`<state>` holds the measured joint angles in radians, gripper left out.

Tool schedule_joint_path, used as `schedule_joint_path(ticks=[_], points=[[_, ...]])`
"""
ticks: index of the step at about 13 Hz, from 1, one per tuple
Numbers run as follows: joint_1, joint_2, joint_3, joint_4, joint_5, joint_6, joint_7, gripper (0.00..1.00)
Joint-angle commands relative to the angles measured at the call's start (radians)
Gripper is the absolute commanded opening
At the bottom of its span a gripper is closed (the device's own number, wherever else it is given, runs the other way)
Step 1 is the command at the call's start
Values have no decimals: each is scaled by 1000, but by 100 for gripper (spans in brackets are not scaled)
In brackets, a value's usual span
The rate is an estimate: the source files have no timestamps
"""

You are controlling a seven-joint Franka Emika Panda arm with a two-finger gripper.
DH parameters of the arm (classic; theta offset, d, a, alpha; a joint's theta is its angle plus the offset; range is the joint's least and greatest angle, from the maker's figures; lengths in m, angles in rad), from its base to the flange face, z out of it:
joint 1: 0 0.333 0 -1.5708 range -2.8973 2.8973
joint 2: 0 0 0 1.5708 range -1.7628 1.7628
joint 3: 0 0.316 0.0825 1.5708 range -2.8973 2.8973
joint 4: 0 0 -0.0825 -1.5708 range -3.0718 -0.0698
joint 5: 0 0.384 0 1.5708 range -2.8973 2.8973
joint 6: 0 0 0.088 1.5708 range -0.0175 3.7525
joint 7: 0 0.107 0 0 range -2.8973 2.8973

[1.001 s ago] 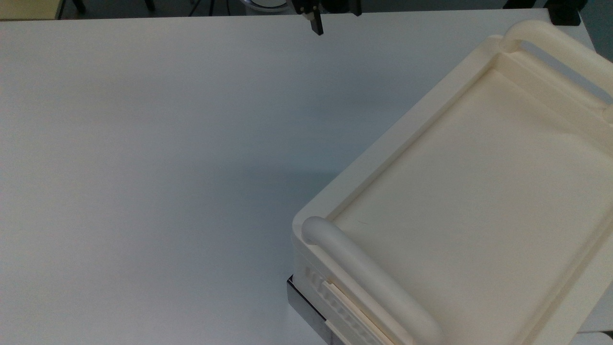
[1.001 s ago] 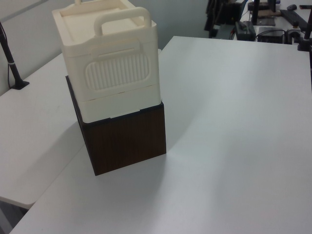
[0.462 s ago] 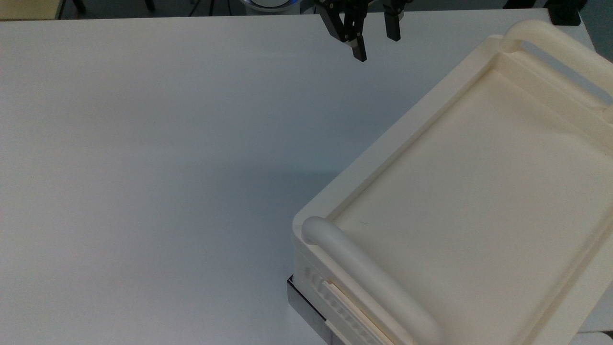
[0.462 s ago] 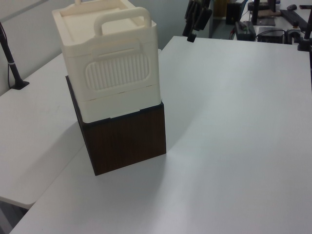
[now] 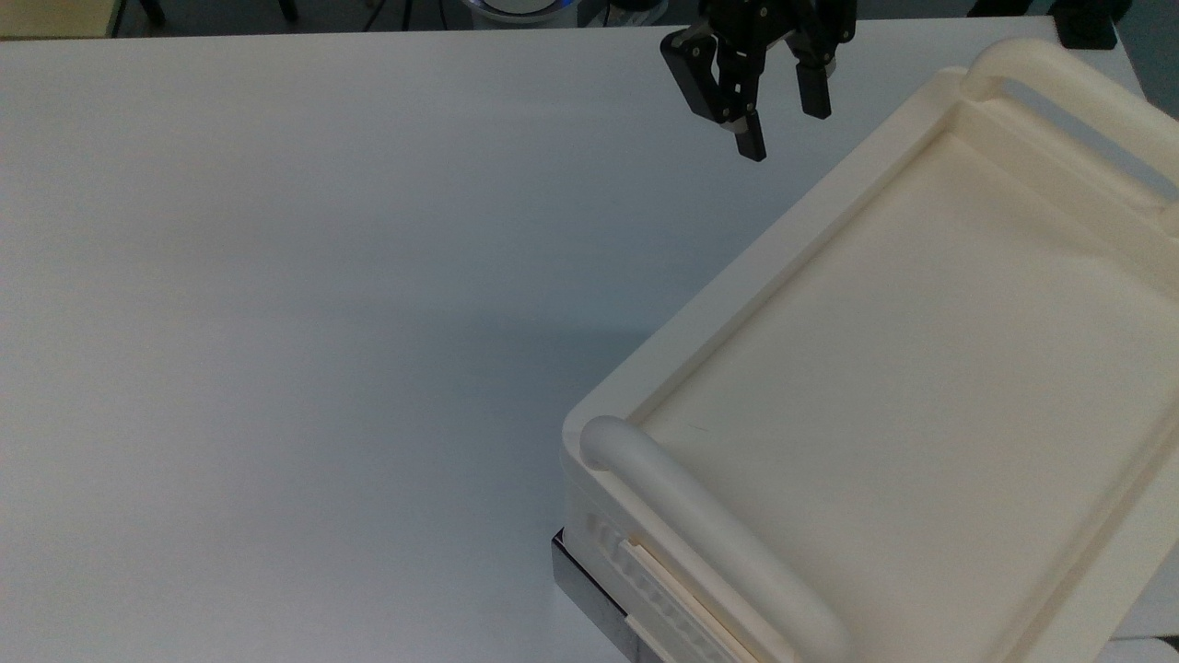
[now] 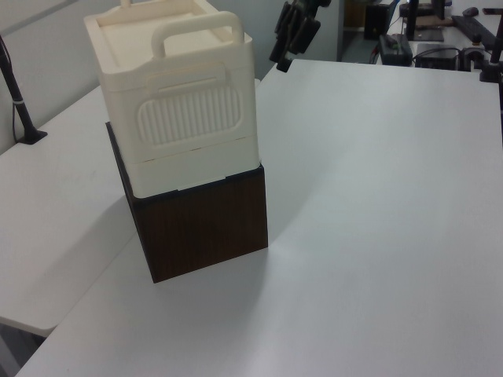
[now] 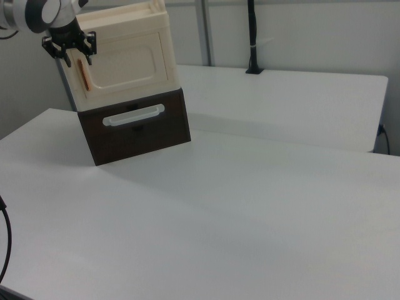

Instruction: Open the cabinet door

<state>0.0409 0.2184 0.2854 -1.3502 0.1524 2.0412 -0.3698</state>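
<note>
1. The black two-finger gripper [image 5: 781, 122] hung with its jaws spread wide apart and nothing between them; its fingertips [image 5: 752, 147] touched no surface in the top view.
2. In the right view, the gripper [image 7: 70, 57] stood at the far left of the scene, in front of the upper left part of the cream cabinet, its two fingers pointing downward.
3. The cabinet door [image 7: 125, 60], a flat cream rectangular panel with a recessed face, sat shut on the front of the cream plastic cabinet [image 6: 177, 102].
4. Its small copper-orange bar handle [image 7: 83, 74] ran upright along the door's left edge in the right view, just below the open fingers and roughly in line with the gap between them; whether they touched it could not be told.
5. The cream cabinet rested on a dark brown wooden box [image 6: 206, 224] with a pale bar pull [image 7: 134, 115], standing on a white table [image 5: 322, 304].
6. In the top view the gripper was beyond the far left edge of the cabinet's tray-like top [image 5: 921, 350], apart from it.
7. In the left view it hovered just right of the cabinet's upper far corner.
</note>
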Motion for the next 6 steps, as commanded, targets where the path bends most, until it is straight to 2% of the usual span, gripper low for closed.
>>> schedule_joint_path(ticks=[1, 6], points=[[26, 38, -5, 23, 9, 71, -11, 59], [51, 61, -3, 25, 6, 111, -11, 54]])
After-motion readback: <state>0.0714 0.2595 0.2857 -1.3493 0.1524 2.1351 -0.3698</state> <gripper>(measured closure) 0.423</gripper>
